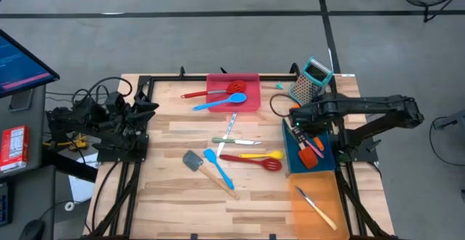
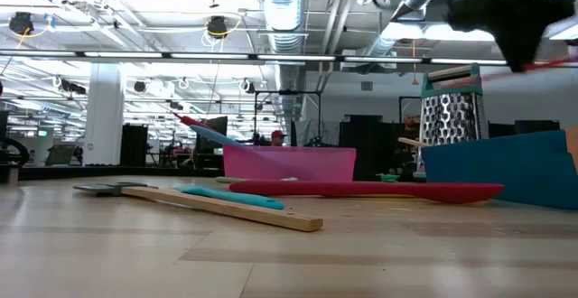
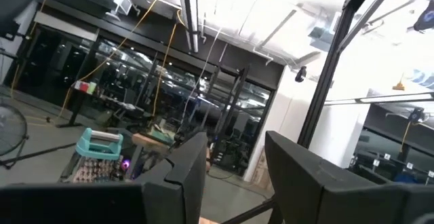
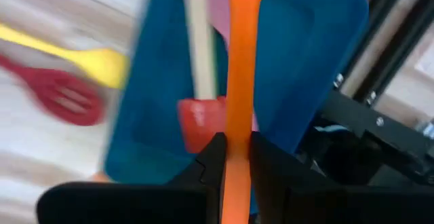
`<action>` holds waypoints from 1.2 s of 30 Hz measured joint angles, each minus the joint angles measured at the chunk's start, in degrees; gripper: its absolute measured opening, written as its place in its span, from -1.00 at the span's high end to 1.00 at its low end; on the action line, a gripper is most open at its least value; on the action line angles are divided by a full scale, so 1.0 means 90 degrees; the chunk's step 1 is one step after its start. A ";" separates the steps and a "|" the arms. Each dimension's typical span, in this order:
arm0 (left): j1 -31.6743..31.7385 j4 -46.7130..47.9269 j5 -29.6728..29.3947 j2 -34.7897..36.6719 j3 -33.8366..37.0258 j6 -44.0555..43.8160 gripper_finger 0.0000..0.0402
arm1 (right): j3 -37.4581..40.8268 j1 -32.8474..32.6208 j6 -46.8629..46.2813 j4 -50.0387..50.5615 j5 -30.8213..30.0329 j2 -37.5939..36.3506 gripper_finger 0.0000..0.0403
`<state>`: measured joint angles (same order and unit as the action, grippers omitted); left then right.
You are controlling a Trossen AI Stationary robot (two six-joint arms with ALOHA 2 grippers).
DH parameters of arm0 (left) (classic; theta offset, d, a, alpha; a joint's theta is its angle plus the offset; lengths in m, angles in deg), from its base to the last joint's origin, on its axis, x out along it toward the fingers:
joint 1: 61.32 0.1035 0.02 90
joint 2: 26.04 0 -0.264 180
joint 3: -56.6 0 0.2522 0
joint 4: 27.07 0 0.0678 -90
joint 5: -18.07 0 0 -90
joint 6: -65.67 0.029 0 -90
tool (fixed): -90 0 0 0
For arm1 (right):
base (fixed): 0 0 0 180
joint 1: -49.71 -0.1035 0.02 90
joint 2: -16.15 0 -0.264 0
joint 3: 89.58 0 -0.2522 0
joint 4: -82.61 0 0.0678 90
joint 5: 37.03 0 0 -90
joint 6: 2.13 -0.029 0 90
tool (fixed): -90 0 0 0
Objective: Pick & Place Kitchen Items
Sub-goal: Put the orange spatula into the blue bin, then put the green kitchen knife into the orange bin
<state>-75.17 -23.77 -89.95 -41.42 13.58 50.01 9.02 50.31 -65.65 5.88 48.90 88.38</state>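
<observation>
Gripping an orange utensil [image 4: 239, 61] by its handle, the right hand [image 4: 234, 157] is held over the blue tray [image 1: 296, 155] at centre right; the left hand [image 3: 234, 176] is parked open at the bench [image 1: 167, 189]'s left edge.

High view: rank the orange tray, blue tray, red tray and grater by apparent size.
1. Orange tray, largest.
2. Blue tray and red tray: alike; the right arm covers part of the blue one, so no ranking.
3. Grater, smallest.
</observation>
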 joint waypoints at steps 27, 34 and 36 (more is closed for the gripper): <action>0.0000 -0.0032 -0.0287 0.0000 0.0000 0.0078 0.32 | 0.2565 0.0093 0.0220 -0.2049 0.0288 -0.0187 0.50; 0.0000 0.0197 -0.0274 -0.0083 -0.0002 0.0407 0.25 | 0.2487 0.0095 0.0252 -0.2044 0.0448 -0.0194 0.17; 0.0000 0.0585 -0.0050 -0.0213 -0.0002 0.0356 0.19 | 0.2308 0.0095 0.0334 -0.2047 0.0607 -0.0198 0.07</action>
<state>-75.17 -18.50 -90.40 -43.34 13.56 53.21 29.79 51.17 -62.65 -12.54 54.36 86.59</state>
